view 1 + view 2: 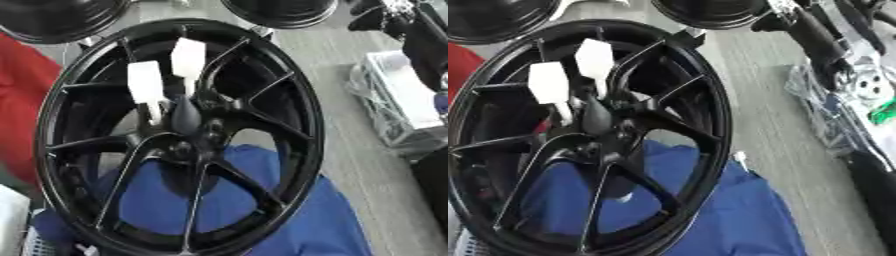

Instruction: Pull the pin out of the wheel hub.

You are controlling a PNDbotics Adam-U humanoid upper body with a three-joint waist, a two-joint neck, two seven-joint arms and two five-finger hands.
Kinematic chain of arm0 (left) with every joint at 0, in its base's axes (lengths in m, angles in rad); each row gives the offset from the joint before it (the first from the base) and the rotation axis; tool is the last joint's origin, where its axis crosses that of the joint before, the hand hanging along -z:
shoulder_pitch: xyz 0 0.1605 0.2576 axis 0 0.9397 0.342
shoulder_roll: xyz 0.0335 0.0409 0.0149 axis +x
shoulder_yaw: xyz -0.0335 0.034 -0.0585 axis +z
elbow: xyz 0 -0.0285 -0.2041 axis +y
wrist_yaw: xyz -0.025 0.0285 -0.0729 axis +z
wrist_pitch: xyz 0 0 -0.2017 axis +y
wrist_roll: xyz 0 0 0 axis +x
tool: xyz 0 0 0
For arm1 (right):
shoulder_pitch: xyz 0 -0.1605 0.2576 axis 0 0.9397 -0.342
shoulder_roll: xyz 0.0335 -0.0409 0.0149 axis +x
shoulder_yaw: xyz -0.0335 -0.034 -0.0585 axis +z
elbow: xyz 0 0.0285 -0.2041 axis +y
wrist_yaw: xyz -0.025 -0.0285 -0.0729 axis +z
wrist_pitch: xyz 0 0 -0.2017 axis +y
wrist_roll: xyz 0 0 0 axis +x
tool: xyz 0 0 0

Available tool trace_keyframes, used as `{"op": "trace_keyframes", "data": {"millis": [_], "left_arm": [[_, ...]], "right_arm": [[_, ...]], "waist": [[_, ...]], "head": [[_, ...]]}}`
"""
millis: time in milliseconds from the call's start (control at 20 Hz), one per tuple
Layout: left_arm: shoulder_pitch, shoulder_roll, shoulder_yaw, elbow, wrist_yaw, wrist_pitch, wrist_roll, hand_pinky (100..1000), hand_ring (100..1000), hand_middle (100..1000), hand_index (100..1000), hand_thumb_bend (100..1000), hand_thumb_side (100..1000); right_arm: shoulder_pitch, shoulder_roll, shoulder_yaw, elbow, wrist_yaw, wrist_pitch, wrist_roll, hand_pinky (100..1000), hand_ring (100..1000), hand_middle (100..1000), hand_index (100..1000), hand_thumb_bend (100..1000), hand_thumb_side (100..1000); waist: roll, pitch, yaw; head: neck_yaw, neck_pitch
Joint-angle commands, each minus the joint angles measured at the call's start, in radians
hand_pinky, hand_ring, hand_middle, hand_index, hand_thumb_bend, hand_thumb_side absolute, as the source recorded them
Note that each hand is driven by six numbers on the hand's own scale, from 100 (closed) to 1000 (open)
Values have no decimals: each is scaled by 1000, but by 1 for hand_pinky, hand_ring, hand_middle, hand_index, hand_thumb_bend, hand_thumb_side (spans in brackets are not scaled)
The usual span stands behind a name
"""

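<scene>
A black spoked wheel (pixel 179 135) stands tilted on a blue cloth and fills most of both views. Its hub (pixel 186 142) sits at the centre where the spokes meet. Two white pins stick up out of the hub area, each with a broad flat head and a thin shank: one to the left (pixel 145 85), one higher to the right (pixel 188 57). My right arm (pixel 820 37), black with a silver joint (pixel 868 82), runs along the right edge. Its dark end, my right hand (pixel 773 21), lies by the rim's upper right, apart from the pins. My left hand does not show.
Two more black wheels lie at the top, one left (pixel 52 17) and one right (pixel 280 10). A red object (pixel 19 100) lies behind the wheel at left. A white tray with clear plastic (pixel 394 95) sits right. The blue cloth (pixel 302 220) spreads over the grey surface.
</scene>
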Motion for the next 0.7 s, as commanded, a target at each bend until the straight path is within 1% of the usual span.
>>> {"op": "trace_keyframes", "data": {"millis": [50,300,450,700], "left_arm": [[10,57,-3,-46,-28,12,-27,841,781,735,849,382,569],[37,82,-38,-120,-82,52,-91,861,816,775,881,423,569],[44,89,-58,-163,-106,62,-141,870,830,791,906,445,588],[45,95,-91,-186,-161,84,-207,872,836,797,908,469,578]], "right_arm": [[-12,-21,-10,-16,4,-2,-2,782,623,595,775,100,731],[-16,-22,-5,-15,5,1,0,781,621,594,774,100,736],[-17,-21,-2,-14,6,3,2,781,620,593,773,100,739],[-17,-19,2,-11,6,5,5,781,620,593,773,100,744]], "waist": [[1,-15,1],[3,-10,0],[3,-7,-1],[5,-2,-2]], "head": [[-5,-12],[-4,-23],[3,-28],[31,-18]]}}
